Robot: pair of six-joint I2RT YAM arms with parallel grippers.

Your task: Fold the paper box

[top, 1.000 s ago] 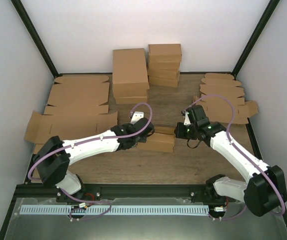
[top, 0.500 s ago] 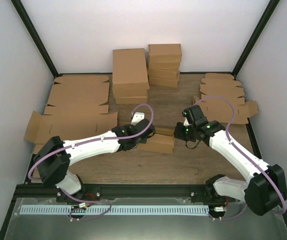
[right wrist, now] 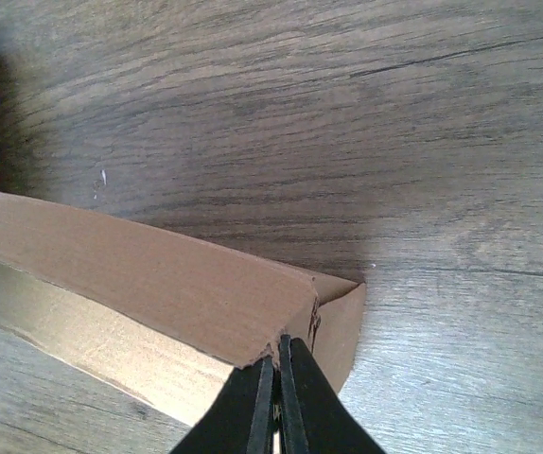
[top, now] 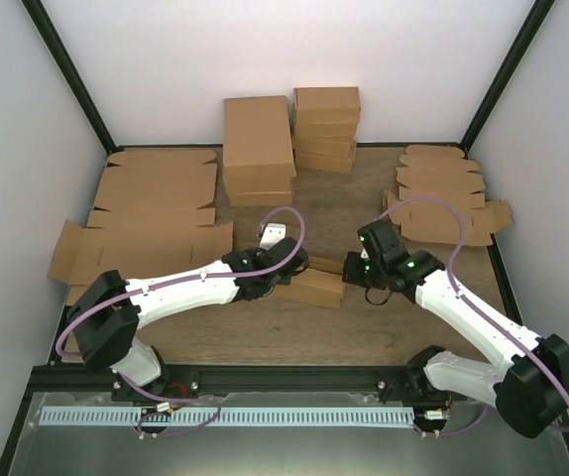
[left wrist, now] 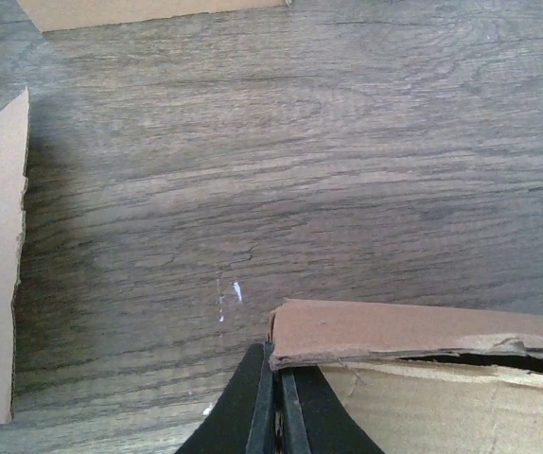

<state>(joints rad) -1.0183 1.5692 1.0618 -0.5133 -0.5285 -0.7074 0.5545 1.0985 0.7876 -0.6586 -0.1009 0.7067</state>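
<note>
Pinching both ends: left gripper [left wrist: 276, 369] is clamping the paper box [top: 316, 284] by its 9 o'clock edge and right gripper [right wrist: 276, 355] its 3 o'clock corner, box lying mid table [top: 364, 332]. Risk, as judged: thin edge grips slipping, or cardboard tearing, if the arms are pulling apart.

Long boxes [top: 258, 149] and shorter boxes [top: 326, 124] are sitting stacked at the back of the table [top: 354, 327]; large cardboard blanks [top: 156, 193] are lying left, small blanks [top: 441, 188] right.

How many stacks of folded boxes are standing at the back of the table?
2. A stack of long boxes stands back centre; a stack of shorter boxes stands just right of it. The paper box mid-table isn't counted. More could be hidden behind them.
</note>
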